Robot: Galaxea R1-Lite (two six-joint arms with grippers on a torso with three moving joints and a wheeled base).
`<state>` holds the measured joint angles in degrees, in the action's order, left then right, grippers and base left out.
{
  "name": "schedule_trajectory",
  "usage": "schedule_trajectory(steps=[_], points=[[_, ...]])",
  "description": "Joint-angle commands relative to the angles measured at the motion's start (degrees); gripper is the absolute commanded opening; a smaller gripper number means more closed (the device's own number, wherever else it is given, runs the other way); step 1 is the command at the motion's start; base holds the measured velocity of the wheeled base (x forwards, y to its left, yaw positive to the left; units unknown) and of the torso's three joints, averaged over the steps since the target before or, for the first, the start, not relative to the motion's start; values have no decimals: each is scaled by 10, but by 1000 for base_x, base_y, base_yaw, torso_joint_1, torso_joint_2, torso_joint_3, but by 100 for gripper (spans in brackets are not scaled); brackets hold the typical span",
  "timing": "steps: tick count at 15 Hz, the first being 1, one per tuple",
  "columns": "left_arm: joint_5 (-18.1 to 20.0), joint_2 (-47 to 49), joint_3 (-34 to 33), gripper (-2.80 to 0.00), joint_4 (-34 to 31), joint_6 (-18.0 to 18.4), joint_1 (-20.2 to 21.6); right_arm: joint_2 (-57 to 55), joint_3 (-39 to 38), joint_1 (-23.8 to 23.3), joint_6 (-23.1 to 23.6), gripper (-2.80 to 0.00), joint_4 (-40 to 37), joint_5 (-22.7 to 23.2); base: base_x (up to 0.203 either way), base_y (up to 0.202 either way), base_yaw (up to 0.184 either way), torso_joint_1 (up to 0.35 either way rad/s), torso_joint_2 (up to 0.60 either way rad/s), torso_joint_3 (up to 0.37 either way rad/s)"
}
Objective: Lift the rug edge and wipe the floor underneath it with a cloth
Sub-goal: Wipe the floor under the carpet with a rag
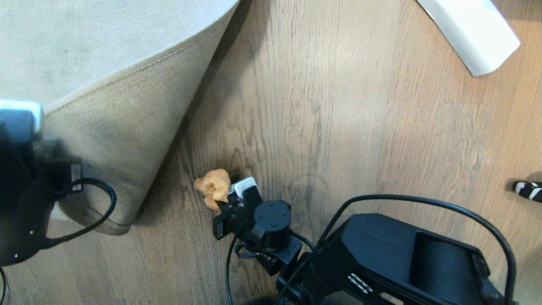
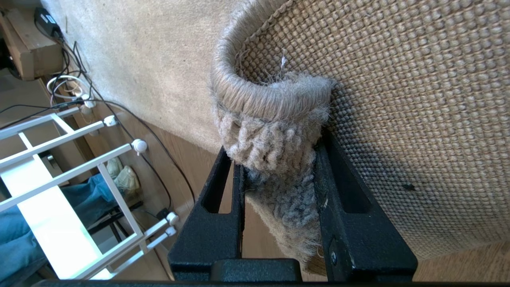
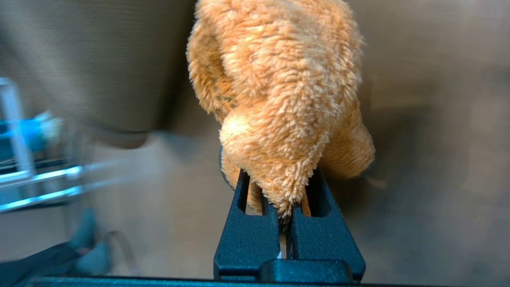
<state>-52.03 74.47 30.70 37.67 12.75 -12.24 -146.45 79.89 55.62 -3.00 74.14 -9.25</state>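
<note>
The cloth (image 3: 279, 99) sits pinched in the right gripper (image 3: 285, 211).

Left arm (image 1: 21, 186) sits at the left edge of the head view, wrist raised. Left gripper (image 2: 279, 187): fingers (image 2: 338, 199) part-way apart, pinching the rug edge (image 2: 275, 131) between them. Right arm (image 1: 381, 258) reaches in from the lower right, wrist bent low toward the floor (image 1: 338, 127). Right gripper (image 3: 283, 207): fingers nearly together, clamped on the cloth (image 3: 279, 99).
</note>
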Motion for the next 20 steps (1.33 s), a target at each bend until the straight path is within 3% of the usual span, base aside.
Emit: schedule_trajectory(steps=[1, 11, 20], points=[[-3, 8, 1, -280, 2, 1, -1, -11, 2, -27, 0, -280, 5, 1, 0, 0, 0, 0, 0, 0], [-4, 14, 1, -280, 3, 1, -1, 0, 55, -102, 1, -280, -2, 0, 0, 0, 0, 0, 0, 0], [-4, 11, 5, -280, 4, 1, -1, 50, 55, -178, 3, -280, -1, 0, 0, 0, 0, 0, 0, 0]])
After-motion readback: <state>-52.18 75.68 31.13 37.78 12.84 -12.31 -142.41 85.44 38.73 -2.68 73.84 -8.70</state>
